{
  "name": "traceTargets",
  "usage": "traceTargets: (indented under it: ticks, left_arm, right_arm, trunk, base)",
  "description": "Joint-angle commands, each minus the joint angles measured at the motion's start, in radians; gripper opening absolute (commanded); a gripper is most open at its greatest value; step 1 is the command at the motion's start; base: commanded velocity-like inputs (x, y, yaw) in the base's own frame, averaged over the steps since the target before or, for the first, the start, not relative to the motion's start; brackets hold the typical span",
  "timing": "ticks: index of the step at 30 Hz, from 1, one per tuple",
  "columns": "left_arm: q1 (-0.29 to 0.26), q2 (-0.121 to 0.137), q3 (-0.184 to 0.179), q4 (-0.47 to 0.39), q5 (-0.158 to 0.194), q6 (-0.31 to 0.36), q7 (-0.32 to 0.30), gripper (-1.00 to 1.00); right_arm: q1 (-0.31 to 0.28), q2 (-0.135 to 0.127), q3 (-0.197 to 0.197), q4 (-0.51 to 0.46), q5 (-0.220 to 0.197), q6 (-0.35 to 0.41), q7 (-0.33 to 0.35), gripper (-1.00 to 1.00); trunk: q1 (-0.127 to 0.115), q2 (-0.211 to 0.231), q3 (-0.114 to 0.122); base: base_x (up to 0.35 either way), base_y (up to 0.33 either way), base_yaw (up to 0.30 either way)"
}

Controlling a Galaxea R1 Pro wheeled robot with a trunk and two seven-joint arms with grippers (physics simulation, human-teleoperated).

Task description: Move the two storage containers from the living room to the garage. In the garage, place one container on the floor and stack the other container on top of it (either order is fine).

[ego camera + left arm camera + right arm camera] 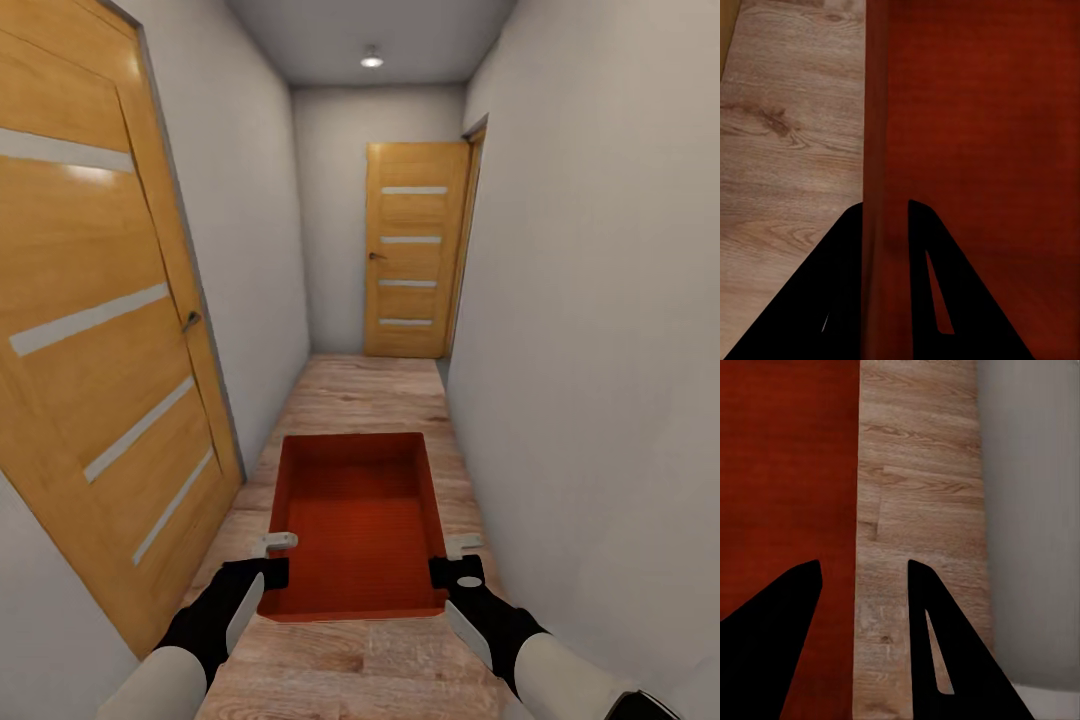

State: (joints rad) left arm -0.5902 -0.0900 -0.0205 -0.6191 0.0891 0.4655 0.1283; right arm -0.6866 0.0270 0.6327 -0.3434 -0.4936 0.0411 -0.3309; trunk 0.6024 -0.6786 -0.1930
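Operator: Status, head view first.

Unit: Corridor ahead, white walls on both sides, light wood-plank floor (370, 390). One storage container (360, 530), red-orange, lidless, sits level between my two arms, above the planks and in front of my trunk. My left gripper (272, 560) is at the container's left wall near the closest corner; my right gripper (452, 560) is at the right wall near its closest corner. An orange-brown door (90, 340) stands along the left wall; a second door (412, 250) stands at the corridor's far end. A ceiling light (372, 60) is lit above it.

Operator: Left wrist view. Finger state?

Unit: Both dark fingers (832, 300) straddle the container's thin wall (874, 225). One finger is outside it, over the planks; the other is inside, over the red-orange bottom. A gap is visible between the wall and the inside finger. The left fingers are not clamped on the storage container.

Operator: Right wrist view.

Unit: The fingers (945, 645) stand clearly apart. One lies over the container's red interior (787, 472); the other lies over the floor planks (919, 510), with a white wall (1027, 510) beyond. The container's edge runs between them, nearer the inside finger. I see floor between the edge and the outside finger, so that finger is not touching the wall. Whether the inside finger touches it, I cannot tell. The right fingers are spread and not clamped.
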Motion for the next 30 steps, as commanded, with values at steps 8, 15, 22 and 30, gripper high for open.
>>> traceTargets:
  ticks: [8,15,22,30]
  left_arm:
    - [-0.001,0.0,0.025,-0.005,-0.029,0.008,0.027,-1.0]
    - [-0.001,0.0,0.025,-0.005,-0.029,0.008,0.027,-1.0]
    - [-0.001,0.0,0.025,-0.005,-0.029,0.008,0.027,-1.0]
    - [-0.002,0.0,0.025,-0.005,-0.029,0.008,0.027,-1.0]
  right_arm:
    - [-0.001,0.019,-0.004,-0.003,-0.013,0.005,-0.008,-1.0]
    - [-0.001,0.019,-0.004,-0.003,-0.013,0.005,-0.008,-1.0]
    - [-0.001,0.019,-0.004,-0.003,-0.013,0.005,-0.008,-1.0]
    - [-0.001,0.019,-0.004,-0.003,-0.013,0.005,-0.008,-1.0]
  trunk:
    - [0.001,-0.001,-0.002]
    - [0.001,-0.001,-0.002]
    - [0.001,-0.001,-0.002]
    - [0.001,-0.001,-0.002]
  base:
    - [0.323,0.0,-0.007]
    - [0.323,0.0,0.0]
    - [0.323,0.0,0.0]
    - [0.323,0.0,0.0]
